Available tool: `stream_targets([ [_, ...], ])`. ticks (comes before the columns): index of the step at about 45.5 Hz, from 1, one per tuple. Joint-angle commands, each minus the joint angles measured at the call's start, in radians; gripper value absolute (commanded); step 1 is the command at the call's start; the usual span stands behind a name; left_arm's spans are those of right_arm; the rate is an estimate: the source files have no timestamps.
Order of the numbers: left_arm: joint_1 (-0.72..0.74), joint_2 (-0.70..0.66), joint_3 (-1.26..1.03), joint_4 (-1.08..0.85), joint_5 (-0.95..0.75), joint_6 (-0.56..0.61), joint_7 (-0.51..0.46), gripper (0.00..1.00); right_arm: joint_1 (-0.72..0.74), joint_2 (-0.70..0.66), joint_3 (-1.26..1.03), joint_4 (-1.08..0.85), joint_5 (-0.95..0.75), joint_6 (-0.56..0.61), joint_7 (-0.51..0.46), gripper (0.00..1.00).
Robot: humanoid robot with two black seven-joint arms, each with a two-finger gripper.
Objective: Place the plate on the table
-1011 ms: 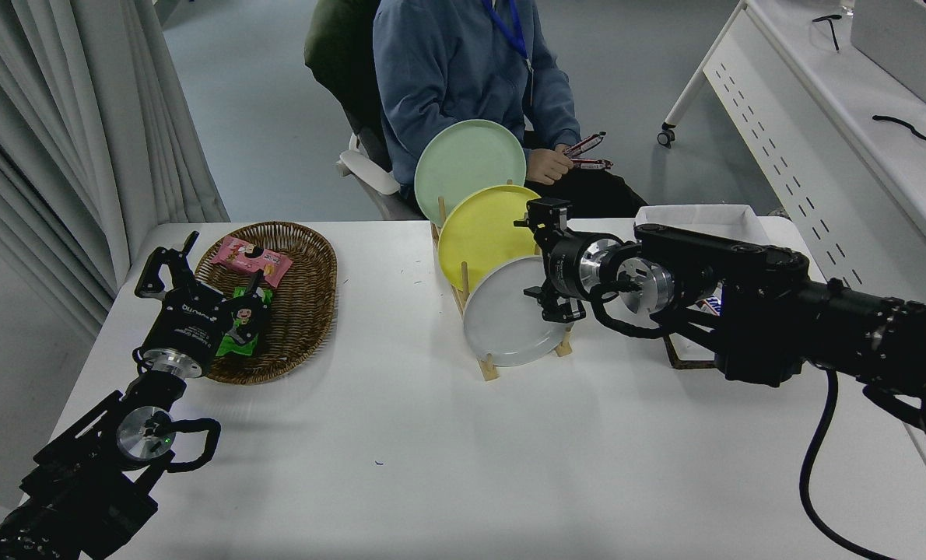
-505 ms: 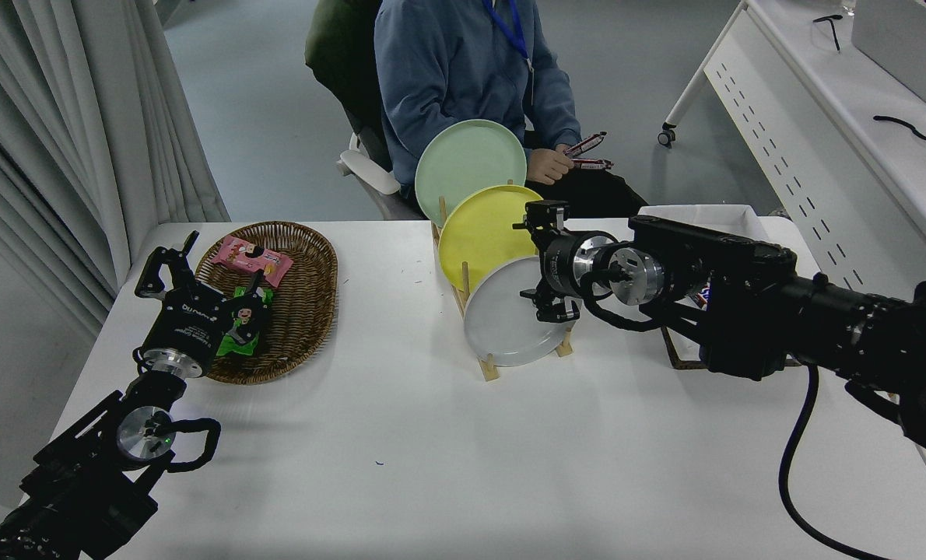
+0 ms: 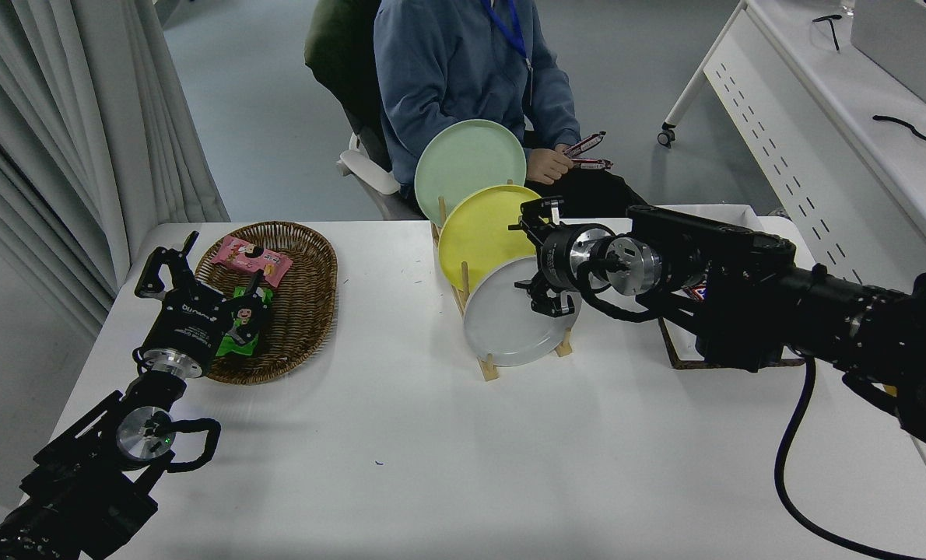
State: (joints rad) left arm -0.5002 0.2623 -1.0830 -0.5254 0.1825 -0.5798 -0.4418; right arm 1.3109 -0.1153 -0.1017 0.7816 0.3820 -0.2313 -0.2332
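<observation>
The light-grey plate [image 3: 506, 327] stands on edge in the front slot of a wooden rack [image 3: 488, 365] on the white table [image 3: 432, 451]. Behind it in the rack stand a yellow plate [image 3: 478, 233] and a pale green plate [image 3: 467, 159]. My right gripper [image 3: 535, 259] is open and turned sideways at the grey plate's upper right rim, one finger above it and one in front of the plate face. It holds nothing. My left gripper [image 3: 212, 272] is open and parked at the lower left by the basket.
A wicker basket [image 3: 307, 311] with snack packets sits at the left. A person in a blue top [image 3: 463, 70] sits at the far side holding packets. A white box [image 3: 704, 214] and a brown tray [image 3: 673, 354] lie behind my right arm. A perforated desk [image 3: 805, 155] stands at the right.
My right arm has moved left and slightly up, bringing the open gripper closer onto the grey plate's upper right rim. The plates and the left arm have not moved.
</observation>
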Motion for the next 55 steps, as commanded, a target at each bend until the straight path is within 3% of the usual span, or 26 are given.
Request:
stream_targets([
  [1,0.0,0.0,0.0,0.001,0.0,0.0,0.0,1.0,0.002,0.0,-0.001,-0.002,-0.002,-0.002,-0.003,0.6],
  [14,0.0,0.0,0.0,0.001,0.0,0.0,0.0,1.0,0.004,0.0,-0.001,-0.002,-0.003,-0.002,-0.003,0.57],
  [22,0.0,0.0,0.0,-0.001,0.0,0.0,0.0,1.0,0.005,-0.004,-0.001,-0.002,-0.002,-0.002,-0.023,0.46],
  [55,0.0,0.0,0.0,-0.001,0.0,0.0,0.0,1.0,0.022,-0.029,0.002,0.005,-0.002,-0.002,-0.08,0.35],
])
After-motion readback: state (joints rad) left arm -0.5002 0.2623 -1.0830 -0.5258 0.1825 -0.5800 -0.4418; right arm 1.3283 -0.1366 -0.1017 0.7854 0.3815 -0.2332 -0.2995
